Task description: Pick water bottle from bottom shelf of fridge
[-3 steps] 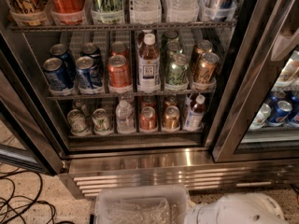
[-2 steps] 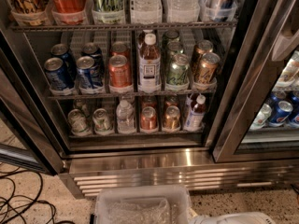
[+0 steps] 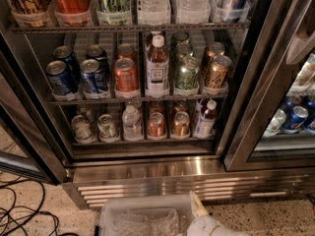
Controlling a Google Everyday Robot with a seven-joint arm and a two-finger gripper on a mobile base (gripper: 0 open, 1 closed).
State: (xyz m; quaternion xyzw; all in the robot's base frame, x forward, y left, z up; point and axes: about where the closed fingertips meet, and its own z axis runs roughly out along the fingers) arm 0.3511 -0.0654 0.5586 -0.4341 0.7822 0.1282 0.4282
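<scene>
The fridge point(image 3: 147, 172) stands open in front of me. On its bottom shelf point(image 3: 142, 143) the small clear water bottle point(image 3: 132, 122) with a white cap stands upright in the third lane from the left, between a pale can point(image 3: 107, 127) and a copper can point(image 3: 156, 124). My gripper point(image 3: 198, 208) shows only partly at the bottom edge of the camera view, a pale tip above a white arm part point(image 3: 211, 227). It is well below and in front of the shelf, right of the bottle, and touches nothing on the shelf.
A white-capped tea bottle point(image 3: 205, 119) stands at the shelf's right end, and a taller one point(image 3: 156, 65) on the rack above among cans. A clear plastic bin point(image 3: 142, 219) sits on the floor below the grille. Black cables point(image 3: 19, 211) lie at left. A closed glass door point(image 3: 290, 117) is at right.
The white arm part at the bottom edge has dropped lower and shifted left, so less of it shows. The bottles and cans have not moved.
</scene>
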